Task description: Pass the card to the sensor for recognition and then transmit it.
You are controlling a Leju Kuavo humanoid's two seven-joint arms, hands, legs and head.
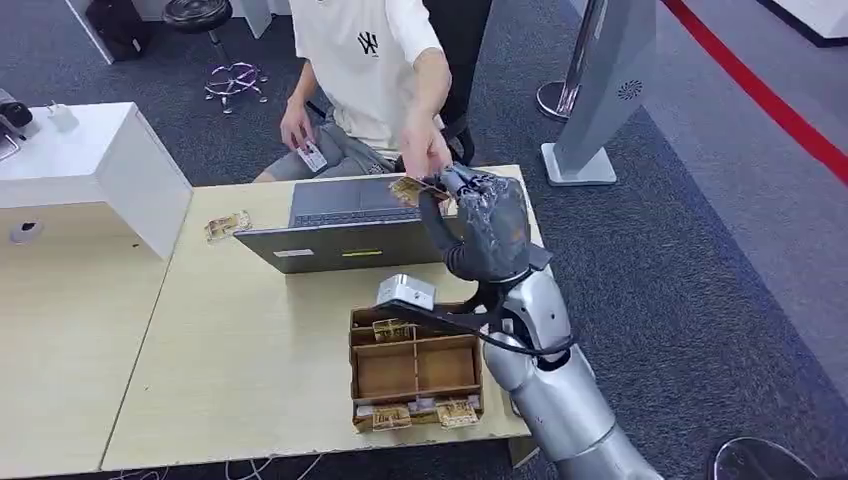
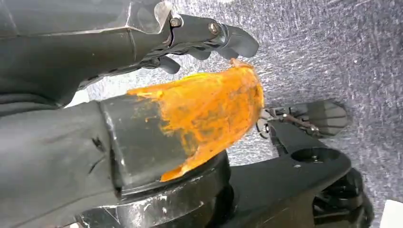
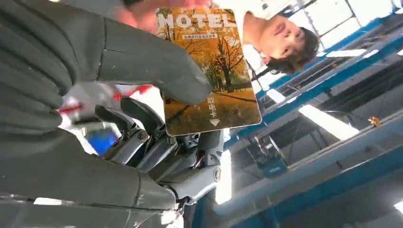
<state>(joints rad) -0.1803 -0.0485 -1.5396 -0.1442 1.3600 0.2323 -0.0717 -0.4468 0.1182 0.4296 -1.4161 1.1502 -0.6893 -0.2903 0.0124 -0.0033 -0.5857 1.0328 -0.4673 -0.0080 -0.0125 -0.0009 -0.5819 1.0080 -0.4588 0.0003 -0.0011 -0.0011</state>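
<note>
Card [image 3: 209, 71] is sitting pinched in the right robot hand [image 1: 487, 215], upper centre of frame, a person's hand [image 1: 425, 155] touching it. Left robot hand [image 2: 142, 95] is hanging over carpet; it is open and empty.

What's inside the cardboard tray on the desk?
The cardboard tray holds gold cards: one in a far compartment, some along its near edge. The right arm hides its far right corner.

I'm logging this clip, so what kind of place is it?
Probably a mock hotel front desk in a hall: a HOTEL card in the right hand, a laptop on the desk, a person opposite.
</note>
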